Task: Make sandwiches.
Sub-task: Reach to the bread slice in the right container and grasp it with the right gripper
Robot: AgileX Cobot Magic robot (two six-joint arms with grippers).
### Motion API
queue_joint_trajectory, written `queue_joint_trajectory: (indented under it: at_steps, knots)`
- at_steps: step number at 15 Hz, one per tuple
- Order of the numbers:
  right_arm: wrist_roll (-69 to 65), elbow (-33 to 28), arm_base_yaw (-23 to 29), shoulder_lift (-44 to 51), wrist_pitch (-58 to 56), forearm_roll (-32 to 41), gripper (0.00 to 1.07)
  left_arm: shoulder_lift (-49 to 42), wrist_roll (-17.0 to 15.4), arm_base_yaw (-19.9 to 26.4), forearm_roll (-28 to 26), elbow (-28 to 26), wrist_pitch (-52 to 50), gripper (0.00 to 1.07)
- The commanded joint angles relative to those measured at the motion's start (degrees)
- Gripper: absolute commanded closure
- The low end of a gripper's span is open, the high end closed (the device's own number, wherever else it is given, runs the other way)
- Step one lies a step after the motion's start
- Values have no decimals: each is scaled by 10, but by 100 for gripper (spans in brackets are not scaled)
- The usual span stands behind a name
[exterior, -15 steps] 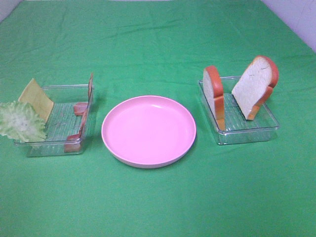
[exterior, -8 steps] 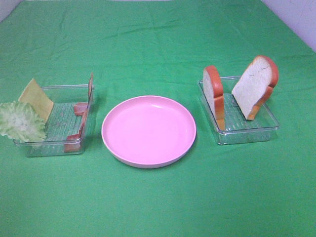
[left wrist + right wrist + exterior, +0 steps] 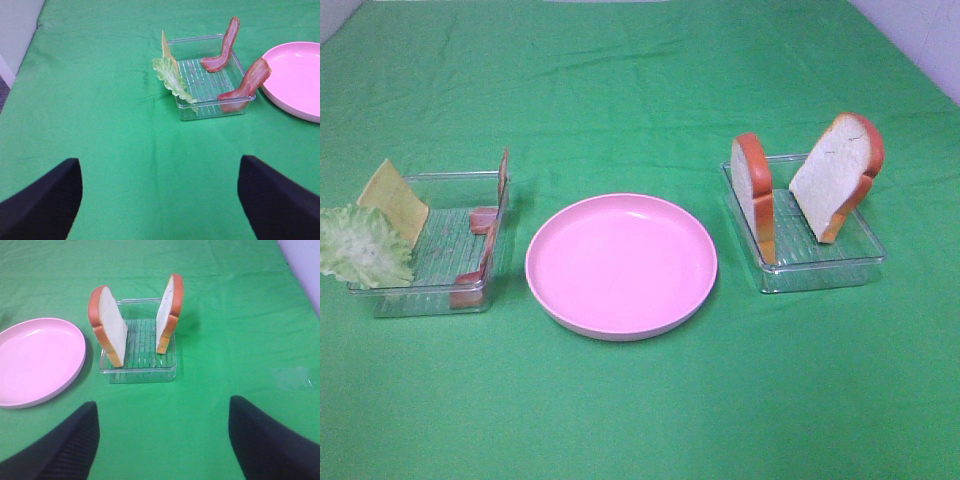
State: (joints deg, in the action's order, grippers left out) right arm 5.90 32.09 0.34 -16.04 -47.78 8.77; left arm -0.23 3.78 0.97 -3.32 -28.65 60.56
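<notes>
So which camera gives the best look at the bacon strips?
The left wrist view: both bacon strips show side-on, leaning up against the clear tray's wall. The exterior high view sees them nearly edge-on and small. The right wrist view misses them.

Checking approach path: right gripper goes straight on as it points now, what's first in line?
Likely the front wall of the clear tray, roughly in line with the bread slice farther from the pink plate. Only green cloth lies before it; depth is unclear, so it may touch cloth first.
</notes>
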Motion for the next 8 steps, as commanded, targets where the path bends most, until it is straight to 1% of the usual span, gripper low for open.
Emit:
queue_joint_trajectory:
  at_steps: [1,5,7,8]
  knots:
    - [-5,90,-4,-180,44,2,39,-14,0,1,-1,1,-7,26]
    - [-4,249,-3,-412,-10,25,39,-14,0,1,-1,1,-7,26]
    - [-3,321,-3,-509,-52,53,39,-14,0,1,-1,1,-7,26]
    - [-3,359,-3,-556,-70,79,39,-14,0,1,-1,1,-7,26]
